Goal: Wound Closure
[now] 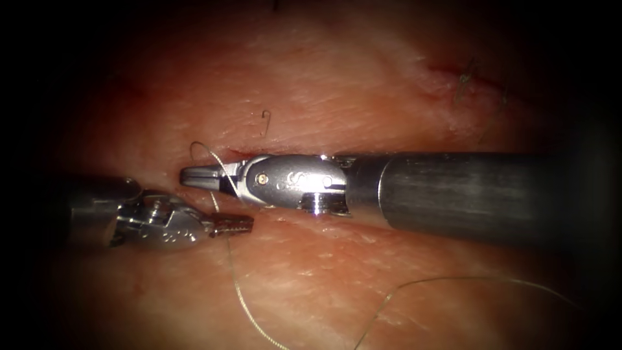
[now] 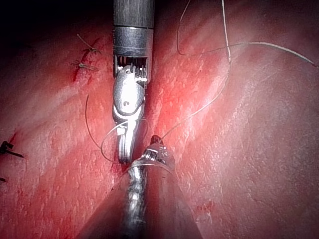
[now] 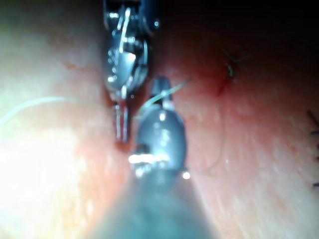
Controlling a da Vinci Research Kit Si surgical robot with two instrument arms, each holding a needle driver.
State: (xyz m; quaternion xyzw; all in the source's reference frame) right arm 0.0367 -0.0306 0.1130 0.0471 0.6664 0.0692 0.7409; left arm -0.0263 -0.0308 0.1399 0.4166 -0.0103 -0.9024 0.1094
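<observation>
Steel right tool (image 1: 194,175): lies along the cut (image 1: 259,152), tip at the cut's left end; jaws closed, with the thread (image 1: 223,170) crossing them near their base. Whether they pinch it, I cannot tell.
Left tool (image 1: 236,224): just below the right tool's tip, on the tissue (image 1: 311,84); jaws closed, the thread gripped between them.
Thread: a thin loop rises above the right tool's jaws, passes over them, then runs down into the left tool's jaws and on over the tissue; another strand curves off below the right tool's shaft.
Needle: a small dark hook (image 1: 265,120) sits on the tissue just above the cut; too small to say if it is the needle.
Old stitch (image 1: 466,78): dark thread ends, well above the right tool's shaft.
</observation>
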